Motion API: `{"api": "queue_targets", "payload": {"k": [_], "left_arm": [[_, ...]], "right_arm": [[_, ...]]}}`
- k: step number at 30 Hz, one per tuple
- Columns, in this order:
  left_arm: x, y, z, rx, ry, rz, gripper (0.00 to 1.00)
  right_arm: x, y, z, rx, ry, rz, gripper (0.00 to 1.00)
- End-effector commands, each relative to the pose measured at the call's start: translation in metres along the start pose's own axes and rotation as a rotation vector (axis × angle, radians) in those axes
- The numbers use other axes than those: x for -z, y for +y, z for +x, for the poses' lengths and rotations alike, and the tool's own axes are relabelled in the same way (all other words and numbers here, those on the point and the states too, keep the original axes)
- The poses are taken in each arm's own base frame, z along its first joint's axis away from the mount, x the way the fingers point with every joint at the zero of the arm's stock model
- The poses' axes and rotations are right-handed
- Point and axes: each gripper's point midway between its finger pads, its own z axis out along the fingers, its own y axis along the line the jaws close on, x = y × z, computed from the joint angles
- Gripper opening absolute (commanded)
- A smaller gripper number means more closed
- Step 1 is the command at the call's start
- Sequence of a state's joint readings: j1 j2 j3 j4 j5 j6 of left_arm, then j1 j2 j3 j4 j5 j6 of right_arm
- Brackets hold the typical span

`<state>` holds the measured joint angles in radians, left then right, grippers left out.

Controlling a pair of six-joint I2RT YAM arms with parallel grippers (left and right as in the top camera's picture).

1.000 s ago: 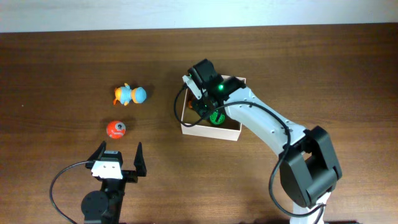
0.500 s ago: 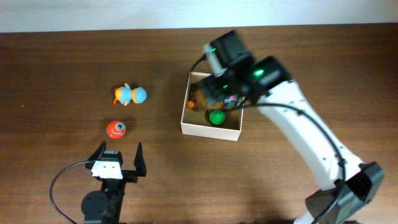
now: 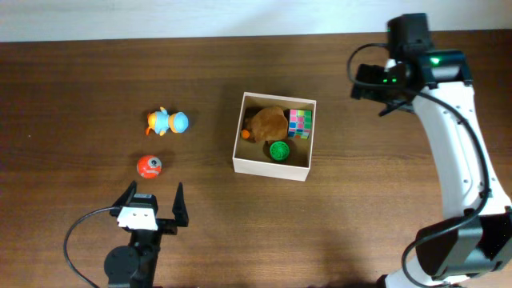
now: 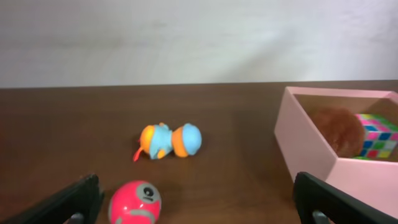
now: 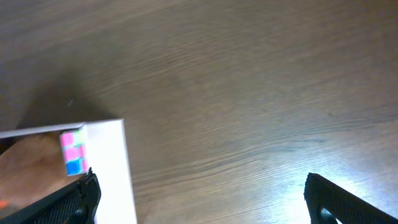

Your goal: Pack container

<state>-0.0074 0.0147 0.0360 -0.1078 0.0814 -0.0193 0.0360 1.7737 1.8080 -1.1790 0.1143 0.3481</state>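
Wide open and empty, the left gripper (image 3: 154, 198) could clip the red ball (image 3: 149, 166) just ahead of its left finger, rolling it away from the container (image 3: 272, 169).

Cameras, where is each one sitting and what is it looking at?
Overhead: above the table, looking straight down; left arm and right arm show.
Left wrist: low, facing the blue-orange toy, red ball and container; left claw tips show.
Right wrist: high, looking down at table and container corner; right claw tips show.
Shared: colourful cube inside the container.
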Motion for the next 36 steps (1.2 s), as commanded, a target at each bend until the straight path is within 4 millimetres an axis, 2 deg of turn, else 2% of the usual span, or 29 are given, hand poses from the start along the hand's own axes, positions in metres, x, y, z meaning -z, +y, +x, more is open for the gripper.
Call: {"api": "queue_targets", "payload": {"k": [1,5,6,12,16,19,22,30,36], "left_arm": [[0.001,-0.018,-0.008,-0.009,-0.036,0.104,0.99],[0.007,-0.026,-0.032,0.023,-0.085,0.150,0.99],[0.011,-0.027,-0.044,0.022,-0.084,0.149,0.99],[0.019,-0.028,-0.092,-0.044,0.008,0.143,0.99],[0.007,-0.027,-0.124,-0.060,0.116,0.145,0.99],[-0.009,-0.027,-0.136,-0.045,0.226,0.147,0.99],[-0.025,-0.025,-0.134,-0.068,0.372,0.157,0.99],[-0.067,-0.021,-0.100,-0.044,0.737,0.184,0.99],[-0.100,-0.022,-0.081,-0.072,0.863,0.236,0.99]], "right_arm": [[-0.021,-0.017,0.010,-0.062,0.057,0.022,0.99],[-0.049,-0.031,0.028,-0.083,0.127,0.046,0.99],[-0.059,-0.034,0.036,-0.085,0.146,0.054,0.99],[-0.084,-0.039,0.064,-0.078,0.205,0.074,0.99],[-0.089,-0.042,0.074,-0.076,0.231,0.083,0.99],[-0.089,-0.042,0.074,-0.076,0.231,0.083,0.99],[-0.089,-0.042,0.074,-0.076,0.230,0.083,0.99],[-0.089,-0.042,0.074,-0.076,0.230,0.083,0.99],[-0.089,-0.042,0.074,-0.076,0.230,0.083,0.99]]}}
